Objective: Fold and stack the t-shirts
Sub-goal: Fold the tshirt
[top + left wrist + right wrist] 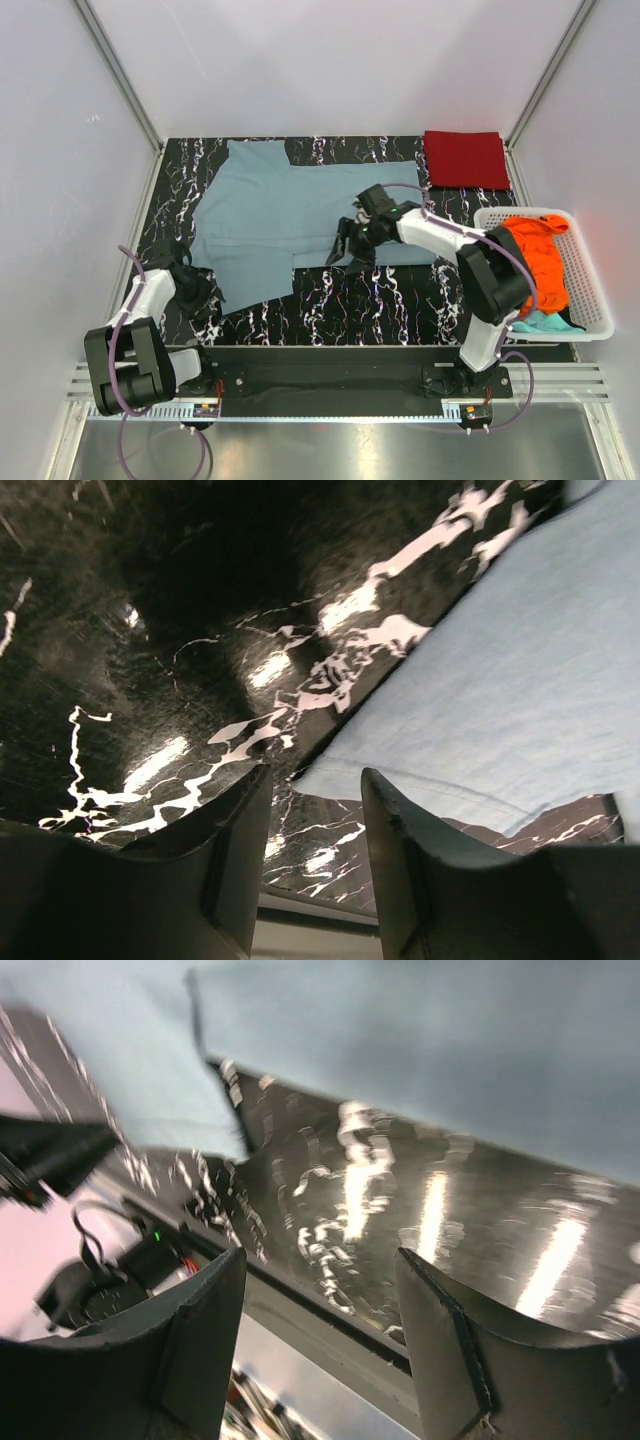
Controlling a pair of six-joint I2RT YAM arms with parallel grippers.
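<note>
Left jaws beside grey-blue t-shirt (520,680); overhead adds basket (586,276).

You've got a glossy black tabletop (400,300) with white marble veining, plain white walls (330,60) on three sides, aluminium posts (118,75) running up the back corners, a brushed metal sill (330,445) along the near edge, and overhead glare streaking the surface.

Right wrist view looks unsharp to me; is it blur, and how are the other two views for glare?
Right wrist view: smeared by motion blur, with streaked glare on the table; left wrist view: sharp, the shirt hem clear, small bright reflections on the table; top view: evenly lit, sharp, no strong glare.
</note>
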